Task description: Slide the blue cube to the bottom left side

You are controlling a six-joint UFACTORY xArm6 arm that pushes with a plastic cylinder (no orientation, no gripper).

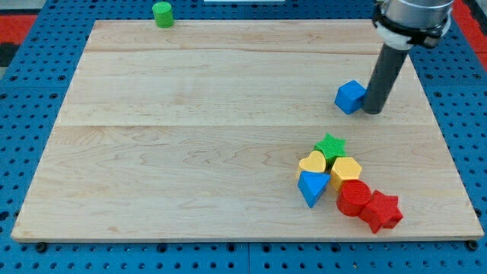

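The blue cube [350, 97] lies on the wooden board [190, 152] at the view's upper right. My tip [373, 109] stands right against the cube's right side, touching or nearly touching it. The dark rod rises from there to the arm at the view's top right.
A green cylinder [162, 14] sits at the board's top edge, left of centre. A cluster lies at the lower right: a green star [331, 144], a yellow heart [312, 163], a yellow hexagon [346, 170], a blue triangular block [312, 187], a red cylinder [353, 198] and a red star [381, 211].
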